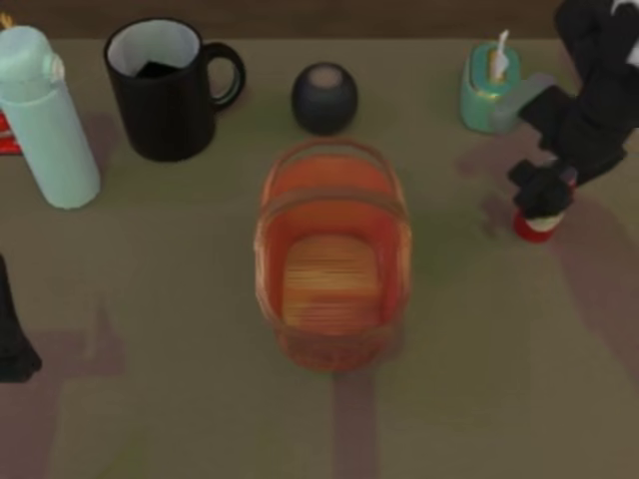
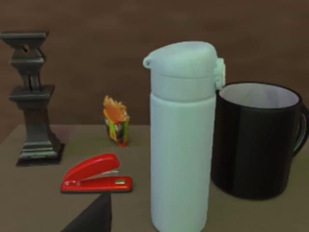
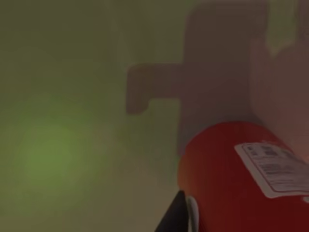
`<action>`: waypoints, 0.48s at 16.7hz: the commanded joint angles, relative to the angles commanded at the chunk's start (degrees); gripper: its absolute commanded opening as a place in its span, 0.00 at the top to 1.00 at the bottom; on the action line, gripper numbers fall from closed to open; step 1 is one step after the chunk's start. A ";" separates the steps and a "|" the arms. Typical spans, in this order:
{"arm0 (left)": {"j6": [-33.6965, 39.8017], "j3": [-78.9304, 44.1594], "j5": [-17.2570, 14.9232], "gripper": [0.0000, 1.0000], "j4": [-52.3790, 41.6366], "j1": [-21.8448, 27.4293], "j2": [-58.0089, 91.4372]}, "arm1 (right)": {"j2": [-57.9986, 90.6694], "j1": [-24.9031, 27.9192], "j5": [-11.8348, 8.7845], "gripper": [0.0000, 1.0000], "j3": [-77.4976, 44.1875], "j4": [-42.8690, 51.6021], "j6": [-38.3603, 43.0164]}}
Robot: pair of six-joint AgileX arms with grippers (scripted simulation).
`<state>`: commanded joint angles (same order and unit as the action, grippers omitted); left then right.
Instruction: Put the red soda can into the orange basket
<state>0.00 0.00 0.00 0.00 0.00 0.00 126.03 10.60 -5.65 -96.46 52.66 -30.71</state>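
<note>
The red soda can [image 1: 536,229] stands on the table at the right, well to the right of the orange basket [image 1: 332,267]. My right gripper [image 1: 542,196] is directly over the can and shut on it, hiding its top. In the right wrist view the red soda can [image 3: 231,183] fills the near corner, with one dark fingertip [image 3: 175,215] pressed against its side. The oval basket with its arched handle sits at the table's centre with nothing inside. My left gripper [image 1: 14,344] is parked open at the left edge.
A teal tissue box [image 1: 489,90] stands just behind the right arm. Along the back are a dark round speaker [image 1: 324,97], a black mug [image 1: 165,90] and a pale bottle [image 1: 45,115]. The left wrist view also shows a red stapler [image 2: 94,175].
</note>
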 joint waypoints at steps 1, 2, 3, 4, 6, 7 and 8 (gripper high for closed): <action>0.00 0.00 0.00 0.00 0.00 0.00 0.00 | -0.14 0.39 -2.21 1.00 0.72 -3.57 1.15; 0.00 0.00 0.00 0.00 0.00 0.00 0.00 | -0.30 0.79 -4.68 1.00 1.57 -7.66 2.49; 0.00 0.00 0.00 0.00 0.00 0.00 0.00 | -0.47 1.21 -7.38 1.00 2.55 -12.21 4.00; 0.00 0.00 0.00 0.00 0.00 0.00 0.00 | -0.66 1.65 -10.28 1.00 3.66 -17.15 5.66; 0.00 0.00 0.00 0.00 0.00 0.00 0.00 | -1.12 2.59 -16.54 1.00 6.25 -28.00 9.36; 0.00 0.00 0.00 0.00 0.00 0.00 0.00 | -1.41 3.09 -19.85 1.00 7.70 -33.80 11.36; 0.00 0.00 0.00 0.00 0.00 0.00 0.00 | -1.73 3.60 -23.24 1.00 9.23 -39.73 13.41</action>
<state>0.00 0.00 0.00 0.00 0.00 0.00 124.30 14.19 -28.89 -87.23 12.94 -17.30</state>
